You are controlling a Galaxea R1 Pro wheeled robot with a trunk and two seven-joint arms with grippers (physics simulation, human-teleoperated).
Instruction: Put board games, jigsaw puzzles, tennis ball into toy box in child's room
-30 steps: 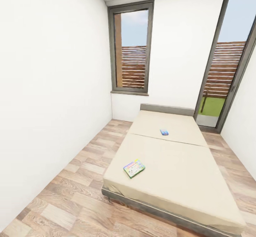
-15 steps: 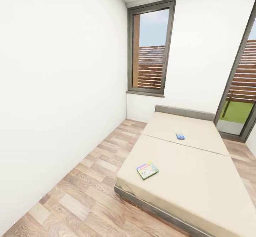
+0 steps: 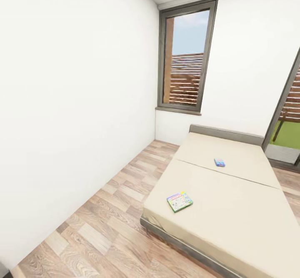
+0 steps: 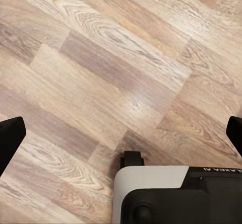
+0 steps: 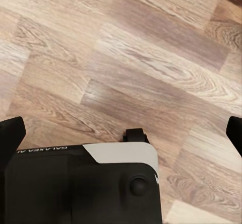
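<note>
Two board games lie on the beige bed (image 3: 233,211) in the head view. The larger one (image 3: 179,201), with green-yellow edges, rests near the bed's near left corner. The small blue one (image 3: 219,162) sits further back, close to the seam in the mattress cover. In the left wrist view my left gripper (image 4: 121,133) hangs open above the wood-plank floor, its black fingertips (image 4: 11,136) far apart with nothing between them. My right gripper (image 5: 121,133) is open the same way over the floor, fingertips (image 5: 12,133) at the picture's sides. The table, toy box, puzzles and tennis ball are out of view.
A white wall (image 3: 71,115) runs along the left. A strip of wood floor (image 3: 121,203) lies between it and the bed. A tall dark-framed window (image 3: 185,57) stands behind the low headboard (image 3: 227,133), a glass door (image 3: 287,119) at the right. My own base (image 4: 166,194) shows under both wrists.
The whole head view has shifted: the camera has turned left, so bed and window sit further right in the picture. The board games have not moved on the bed.
</note>
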